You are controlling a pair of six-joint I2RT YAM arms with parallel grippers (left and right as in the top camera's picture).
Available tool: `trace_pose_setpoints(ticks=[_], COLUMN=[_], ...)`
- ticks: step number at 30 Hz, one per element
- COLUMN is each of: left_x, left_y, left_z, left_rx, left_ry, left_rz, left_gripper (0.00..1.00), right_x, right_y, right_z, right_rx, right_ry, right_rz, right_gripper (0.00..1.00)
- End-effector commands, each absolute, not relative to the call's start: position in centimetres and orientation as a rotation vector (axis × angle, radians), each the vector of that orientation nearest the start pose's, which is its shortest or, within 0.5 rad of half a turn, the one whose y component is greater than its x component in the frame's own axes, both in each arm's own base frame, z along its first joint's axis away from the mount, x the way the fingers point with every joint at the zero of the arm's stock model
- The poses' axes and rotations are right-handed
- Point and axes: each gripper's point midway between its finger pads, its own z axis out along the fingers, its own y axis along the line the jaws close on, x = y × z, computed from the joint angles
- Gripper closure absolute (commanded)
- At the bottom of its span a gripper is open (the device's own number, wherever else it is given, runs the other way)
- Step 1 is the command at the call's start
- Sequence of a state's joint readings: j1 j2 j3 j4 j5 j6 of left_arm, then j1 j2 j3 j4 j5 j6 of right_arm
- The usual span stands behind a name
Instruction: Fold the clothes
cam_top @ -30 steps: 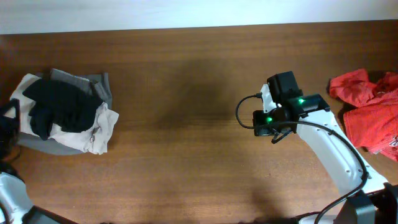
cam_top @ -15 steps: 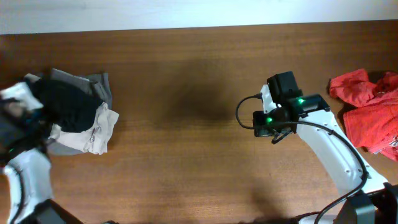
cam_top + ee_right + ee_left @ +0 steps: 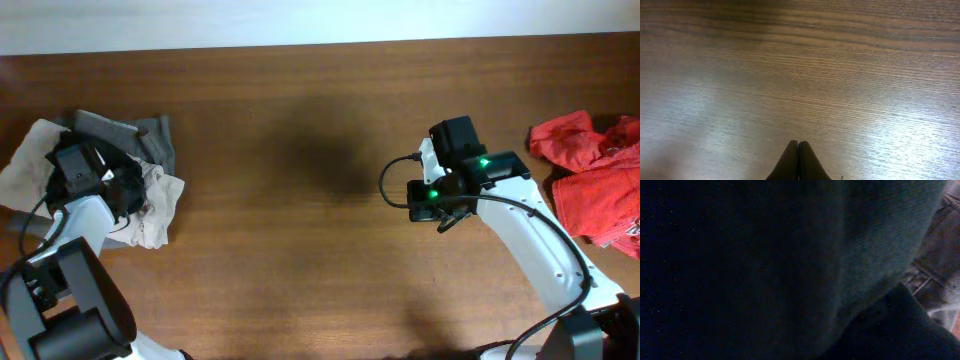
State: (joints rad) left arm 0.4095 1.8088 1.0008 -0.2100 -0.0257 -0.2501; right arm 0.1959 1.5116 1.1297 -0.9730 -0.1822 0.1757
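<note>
The clothes, a black T-shirt [image 3: 126, 184], lie bunched on a pile of garments at the table's left end, mostly hidden under my left arm. My left gripper [image 3: 80, 162] is pressed down into that pile. Dark fabric [image 3: 765, 255] fills the left wrist view and hides the fingers, so I cannot see whether any cloth is between them. Near the middle right, my right gripper [image 3: 412, 196] hovers over bare wood. In the right wrist view its fingertips [image 3: 798, 146] touch each other with nothing between them.
Beige cloth [image 3: 30, 160] and grey cloth [image 3: 150, 140] lie under and around the black shirt; a grey seam [image 3: 940, 255] shows in the left wrist view. A bright red garment [image 3: 590, 180] lies at the right edge. Brown wooden table [image 3: 290, 230] spans between.
My left arm has swung in from the table's left edge onto the pile, covering most of the black shirt. The beige cloth now spreads further left. The right arm has not moved.
</note>
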Motion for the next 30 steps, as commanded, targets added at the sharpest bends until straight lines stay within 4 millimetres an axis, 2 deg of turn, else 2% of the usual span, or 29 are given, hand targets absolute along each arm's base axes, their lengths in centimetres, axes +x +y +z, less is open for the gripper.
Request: trace_pose_setpoints(ticks=[1,4,7,8,10,12,14,16,19,20,23,25,27,30], left_x=[35.0,36.5,37.8,38.3,38.5,38.1,37.5,37.0,37.0,37.3,37.7,37.4,36.6,35.1], left_y=[17.8,17.7,17.4,17.4,17.7,18.7,19.9,21.0,22.5,23.8,25.5,26.2,25.8,24.8], left_z=[-1.4,3.9,11.3,14.7,18.5,21.5,22.7,22.3,19.9,17.1,13.0,9.3,5.2,0.5], left_rx=[-0.931,-0.890,-0.823,-0.754,-0.680,-0.653,-0.682,-0.718,-0.766,-0.806,-0.857,-0.895,-0.930,-1.043], left_ry=[2.591,2.528,2.414,2.356,2.280,2.198,2.154,2.155,2.201,2.244,2.302,2.374,2.479,2.584], left_rz=[0.149,0.099,0.057,0.064,0.113,0.202,0.291,0.343,0.365,0.378,0.393,0.386,0.338,0.285], left_gripper=[0.96,0.91,0.84,0.82,0.77,0.75,0.75,0.76,0.82,0.84,0.85,0.85,0.87,0.90], right_x=[29.6,29.6,29.6,29.6,29.7,29.7,29.7,29.8,29.8,29.7,29.6,29.4,29.3,29.2], right_y=[9.2,9.0,9.0,9.0,9.0,9.0,9.0,9.0,9.0,9.0,9.0,9.0,9.0,8.9], right_z=[10.9,10.9,10.9,10.9,10.9,10.9,10.9,10.9,10.9,10.9,10.9,10.9,10.8,10.8], right_rx=[-0.083,-0.082,-0.081,-0.081,-0.081,-0.081,-0.081,-0.081,-0.082,-0.081,-0.081,-0.080,-0.079,-0.079], right_ry=[2.928,2.929,2.929,2.929,2.928,2.927,2.925,2.923,2.922,2.925,2.931,2.937,2.942,2.946], right_rz=[0.336,0.320,0.320,0.320,0.320,0.320,0.320,0.321,0.321,0.321,0.320,0.319,0.318,0.318], right_gripper=[0.96,0.96,0.96,0.96,0.96,0.96,0.96,0.96,0.96,0.96,0.96,0.96,0.96,0.96])
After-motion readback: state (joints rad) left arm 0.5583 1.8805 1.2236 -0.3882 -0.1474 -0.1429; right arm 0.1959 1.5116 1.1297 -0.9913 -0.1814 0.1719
